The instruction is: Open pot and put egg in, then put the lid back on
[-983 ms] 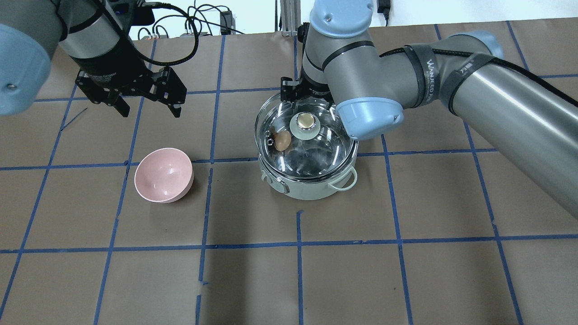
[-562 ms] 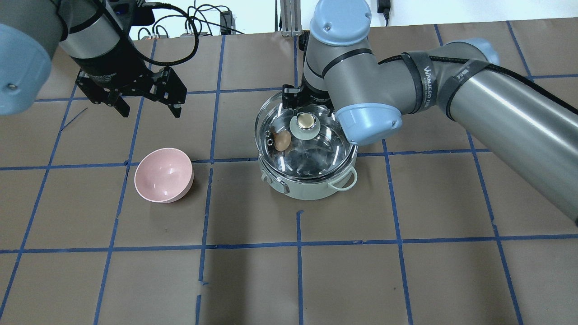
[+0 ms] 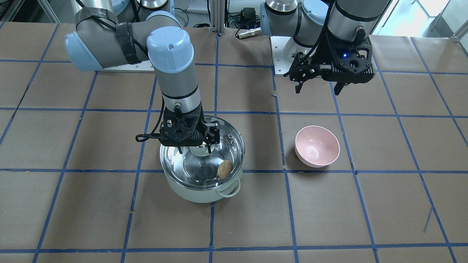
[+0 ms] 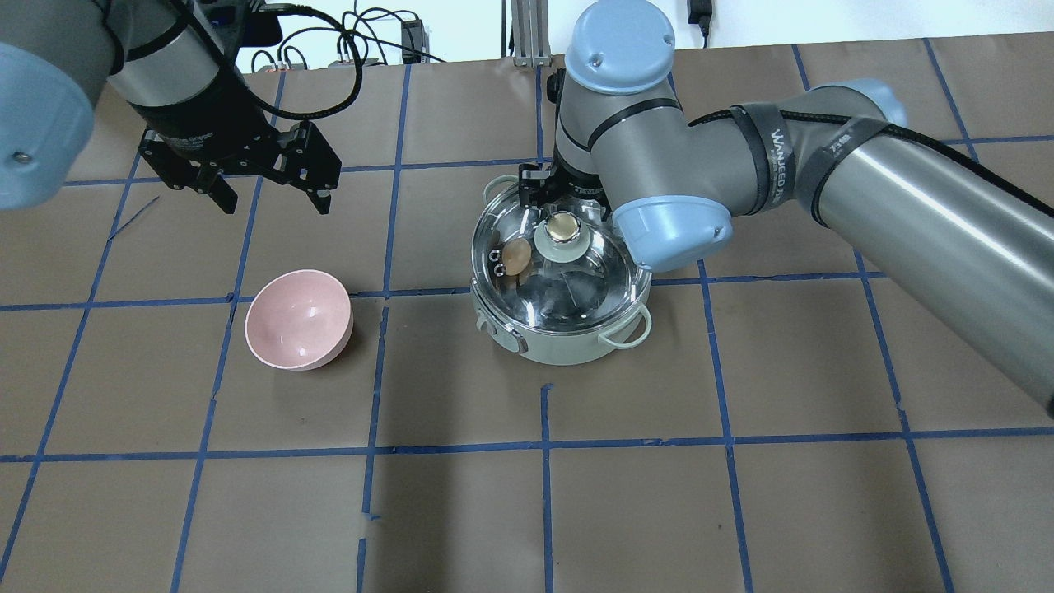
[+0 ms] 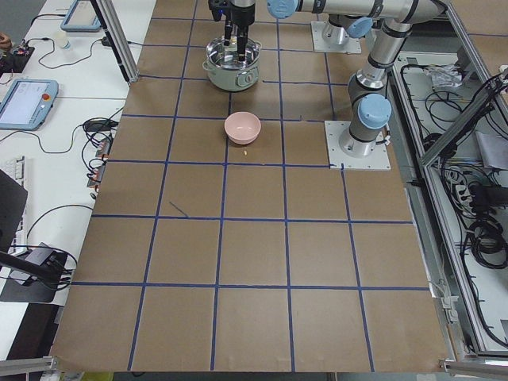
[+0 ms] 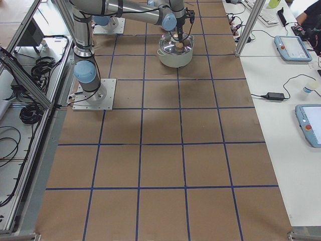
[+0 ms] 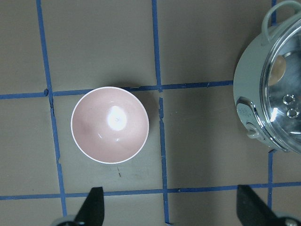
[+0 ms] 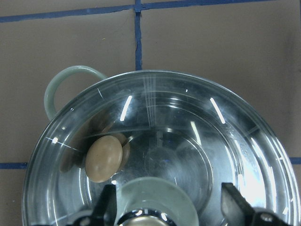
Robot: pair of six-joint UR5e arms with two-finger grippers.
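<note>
The mint-green pot (image 4: 568, 350) stands mid-table, also in the front view (image 3: 197, 193). The brown egg (image 4: 517, 257) lies inside it against the wall, seen through the glass in the right wrist view (image 8: 103, 160). The clear glass lid (image 4: 576, 288) lies on the pot's rim. My right gripper (image 4: 561, 226) stands straight over the lid's shiny knob (image 8: 141, 216); its fingers (image 8: 109, 202) straddle the knob with a gap on one side, so it is open. My left gripper (image 4: 274, 206) is open and empty, hovering far left behind the pink bowl.
An empty pink bowl (image 4: 299, 319) sits left of the pot, below my left gripper, and shows in the left wrist view (image 7: 110, 125). Cables and gear lie along the table's far edge (image 4: 370, 41). Blue tape lines grid the brown table.
My right gripper has come down and slightly right over the lid, which already rested on the pot. The left arm has not moved.
</note>
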